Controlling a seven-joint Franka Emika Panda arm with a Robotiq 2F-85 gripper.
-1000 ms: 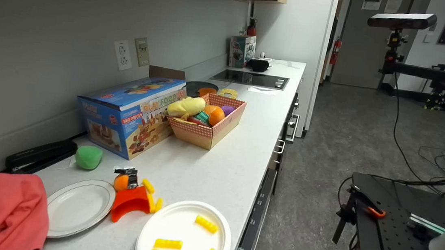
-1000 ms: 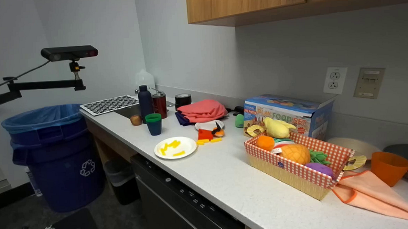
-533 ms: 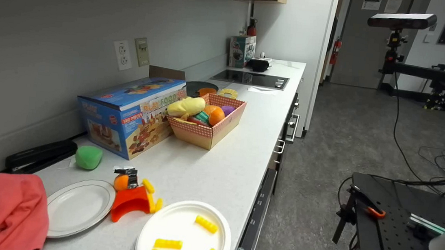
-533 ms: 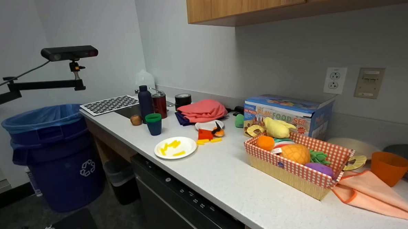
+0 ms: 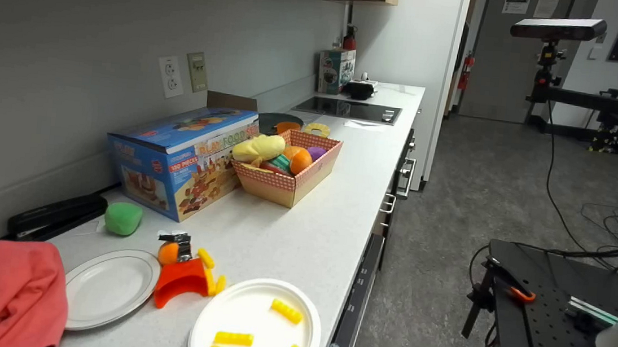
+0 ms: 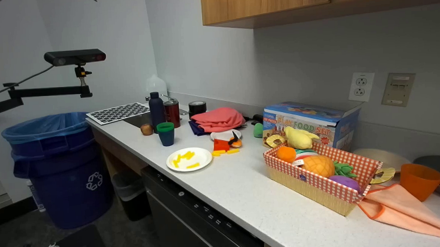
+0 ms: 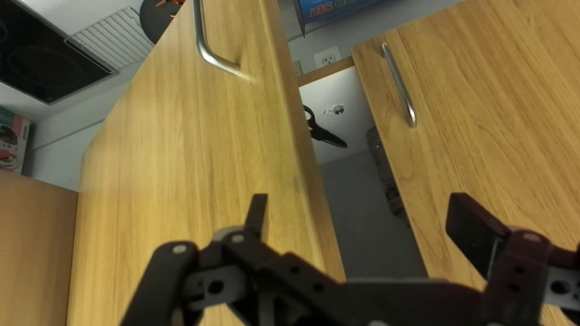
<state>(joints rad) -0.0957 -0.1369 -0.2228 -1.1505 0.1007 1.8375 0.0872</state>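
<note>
Looks partway along: have the ajar wood-grain cabinet door [image 7: 181,149] standing out beside the closed cabinet door [image 7: 485,117], with cabinet interior [image 7: 349,181] and black scissors [image 7: 326,135] visible in between. In wrist view, see claw [image 7: 359,210] spread, pinching nothing, straddling that interior alongside the closed cabinet door; can't tell whether touching wood. Would judge it unfinished: no hold yet on the ajar wood-grain cabinet door or its bar handle [image 7: 208,55].

Wrist view: way into the cabinet [image 7: 362,206] is mid-frame between left door [image 7: 195,140] and right door [image 7: 489,108], scissors [image 7: 327,136] in its upper part, left handle [image 7: 202,43] and right handle [image 7: 399,87] sticking out toward the top.
</note>
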